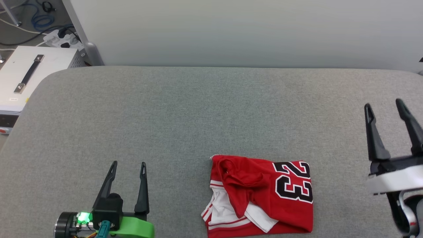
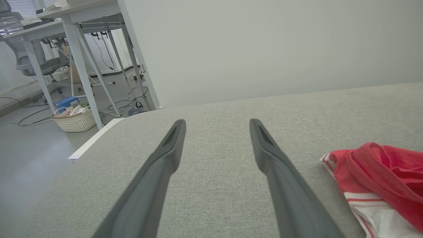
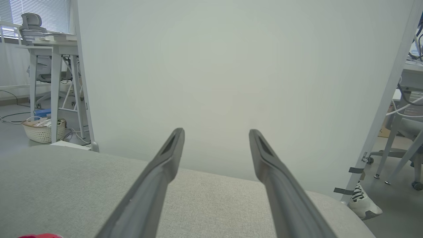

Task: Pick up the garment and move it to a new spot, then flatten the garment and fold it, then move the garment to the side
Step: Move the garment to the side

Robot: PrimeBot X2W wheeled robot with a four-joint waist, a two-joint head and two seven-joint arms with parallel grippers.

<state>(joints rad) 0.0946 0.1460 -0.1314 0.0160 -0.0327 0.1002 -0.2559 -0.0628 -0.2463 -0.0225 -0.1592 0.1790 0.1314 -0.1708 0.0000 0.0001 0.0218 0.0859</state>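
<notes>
- The garment (image 1: 261, 195) lies on the grey tabletop (image 1: 198, 109), close to its near edge and somewhat right of the middle. It is a loose, uneven bundle: red body doubled over, with a white sleeve and striped trim poking out at its left and bottom.
- The left end effector (image 1: 129, 163) hangs over the near-left part of the tabletop, fingers spread and holding nothing. It is near the garment's left side but apart from it. In the left wrist view the left end effector (image 2: 217, 121) points along bare fabric, with the garment (image 2: 380, 172) off to one side.
- The right end effector (image 1: 383, 103) is by the right edge, also spread and empty, well apart from the garment. The right wrist view has it (image 3: 216, 130) aimed at the pale wall beyond the far edge.
- With both flanking the bundle and neither touching it, the left one is nearly still while the right one is on its way to the cloth.
- Readable writing: a large black "23" with a white outline, lying sideways on the red. A white case (image 1: 29, 76) off the far-left corner carries a small label, too small to read.
</notes>
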